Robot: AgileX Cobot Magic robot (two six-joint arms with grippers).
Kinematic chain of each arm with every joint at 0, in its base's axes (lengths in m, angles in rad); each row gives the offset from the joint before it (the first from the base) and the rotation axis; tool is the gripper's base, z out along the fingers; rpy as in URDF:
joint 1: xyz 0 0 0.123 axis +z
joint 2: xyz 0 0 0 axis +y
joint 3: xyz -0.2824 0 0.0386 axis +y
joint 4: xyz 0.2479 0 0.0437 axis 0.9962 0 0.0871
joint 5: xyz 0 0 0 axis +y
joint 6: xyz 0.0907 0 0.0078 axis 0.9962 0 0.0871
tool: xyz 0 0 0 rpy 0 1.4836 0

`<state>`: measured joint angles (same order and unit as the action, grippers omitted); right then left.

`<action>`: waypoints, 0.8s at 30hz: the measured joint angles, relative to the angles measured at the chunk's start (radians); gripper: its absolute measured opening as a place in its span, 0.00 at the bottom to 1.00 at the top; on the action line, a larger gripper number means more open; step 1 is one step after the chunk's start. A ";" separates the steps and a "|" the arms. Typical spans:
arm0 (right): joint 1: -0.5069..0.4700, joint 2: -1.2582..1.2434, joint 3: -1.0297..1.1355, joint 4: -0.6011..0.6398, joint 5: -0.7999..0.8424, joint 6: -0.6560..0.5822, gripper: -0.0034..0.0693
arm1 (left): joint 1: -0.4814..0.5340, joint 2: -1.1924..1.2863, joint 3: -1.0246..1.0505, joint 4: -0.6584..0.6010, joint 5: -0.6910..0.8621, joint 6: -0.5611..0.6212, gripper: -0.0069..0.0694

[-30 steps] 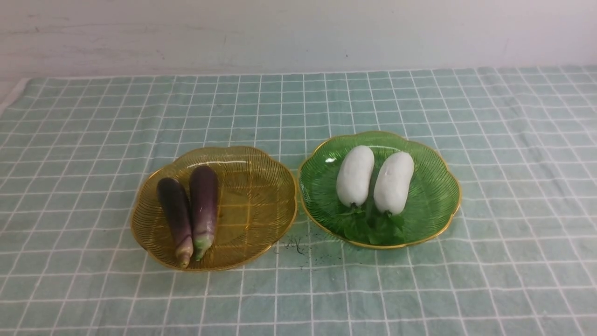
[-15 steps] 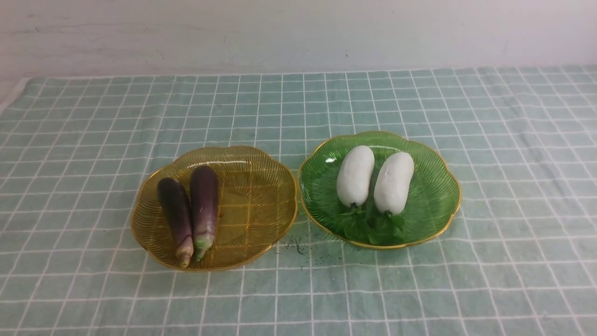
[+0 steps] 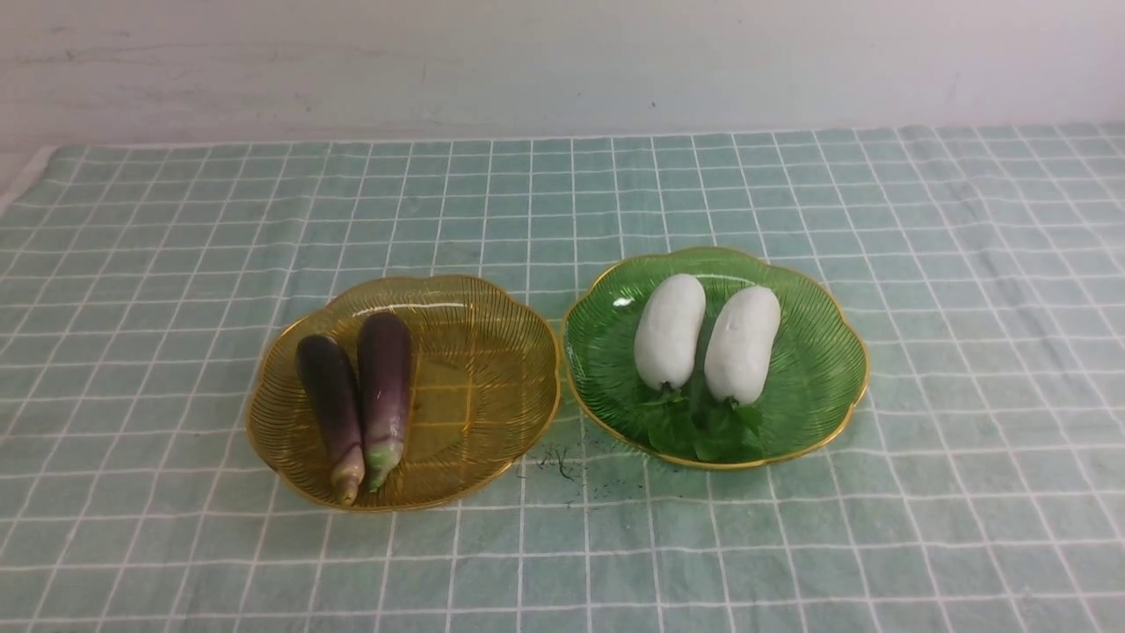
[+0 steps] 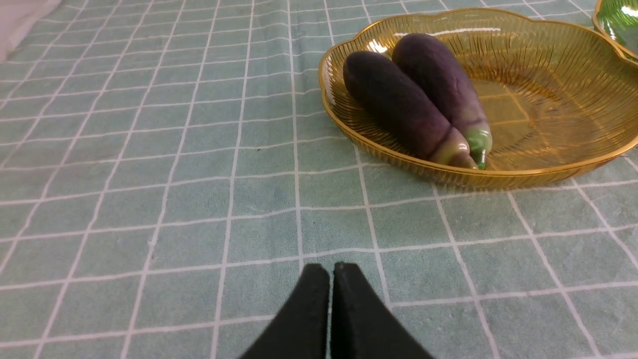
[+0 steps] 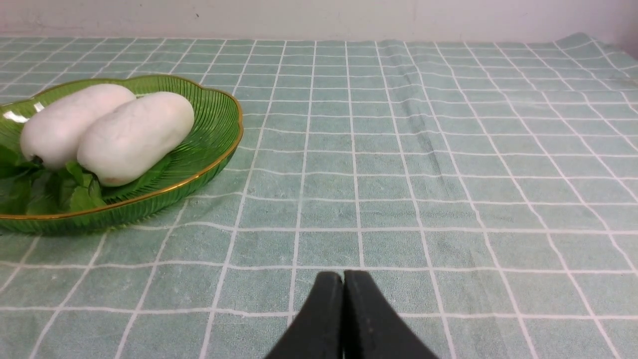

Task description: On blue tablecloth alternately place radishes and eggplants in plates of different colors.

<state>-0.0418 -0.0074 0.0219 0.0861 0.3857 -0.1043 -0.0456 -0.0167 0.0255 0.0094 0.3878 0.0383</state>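
Two dark purple eggplants (image 3: 356,396) lie side by side in the amber-yellow plate (image 3: 475,387) on the blue tablecloth (image 3: 176,264). Two white radishes (image 3: 703,338) with green leaves lie in the green plate (image 3: 817,369) to its right. Neither gripper shows in the front view. In the left wrist view my left gripper (image 4: 332,269) is shut and empty over bare cloth, short of the amber plate (image 4: 548,75) and its eggplants (image 4: 413,99). In the right wrist view my right gripper (image 5: 343,276) is shut and empty, beside the green plate (image 5: 209,124) with its radishes (image 5: 109,129).
A pale wall (image 3: 562,61) runs along the table's far edge. Small dark specks (image 3: 562,462) lie on the cloth between the plates near their front rims. The cloth's left edge (image 3: 26,176) shows at the far left corner.
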 joint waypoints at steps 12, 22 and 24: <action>0.000 0.000 0.000 0.000 0.000 0.000 0.03 | 0.000 0.000 0.000 0.000 0.000 0.000 0.08; 0.000 0.000 0.000 0.000 0.000 0.002 0.03 | 0.000 0.000 0.000 0.000 0.000 0.000 0.08; 0.000 0.000 0.000 0.000 0.000 0.011 0.03 | 0.000 0.000 0.000 0.000 0.000 0.000 0.08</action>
<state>-0.0418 -0.0074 0.0219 0.0861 0.3857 -0.0931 -0.0456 -0.0167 0.0255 0.0094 0.3878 0.0383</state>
